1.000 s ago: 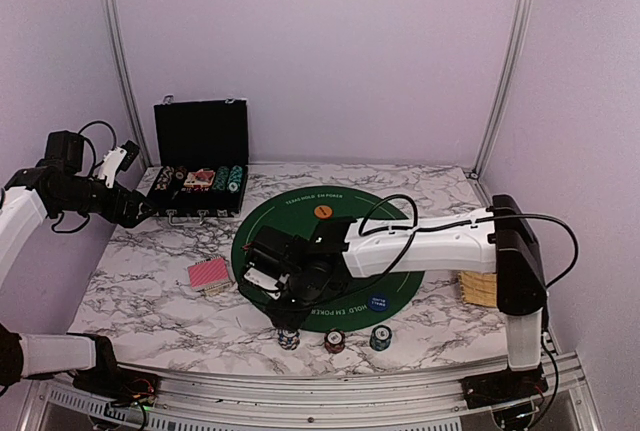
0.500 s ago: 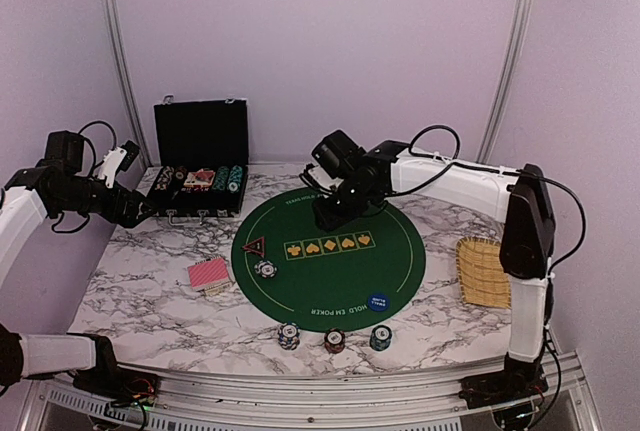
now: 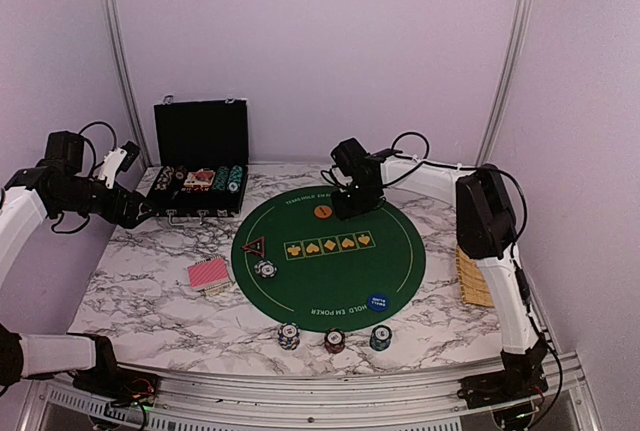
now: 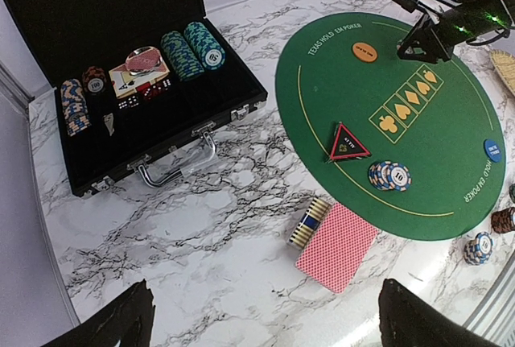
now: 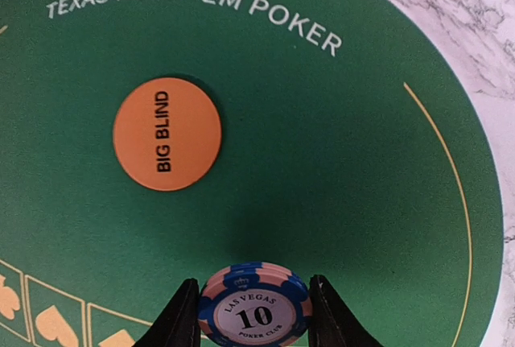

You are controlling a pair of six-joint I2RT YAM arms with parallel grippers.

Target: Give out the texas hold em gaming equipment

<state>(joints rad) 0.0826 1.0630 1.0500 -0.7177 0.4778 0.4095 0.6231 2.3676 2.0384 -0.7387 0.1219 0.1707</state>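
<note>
Chips (image 5: pixel 255 308), a small blue-and-pink stack marked 10, sit clamped between the fingers of the right gripper (image 3: pixel 345 207). Within the last second that gripper has swung from the near left of the green mat (image 3: pixel 330 281), by the triangular marker (image 3: pixel 254 246), to the far side, just beside the orange button (image 5: pixel 166 134). Another chip stack (image 3: pixel 265 269) now shows uncovered beside that marker. The left gripper (image 4: pixel 273 323) stays spread wide and empty near the black case (image 3: pixel 200 151), unmoved
</note>
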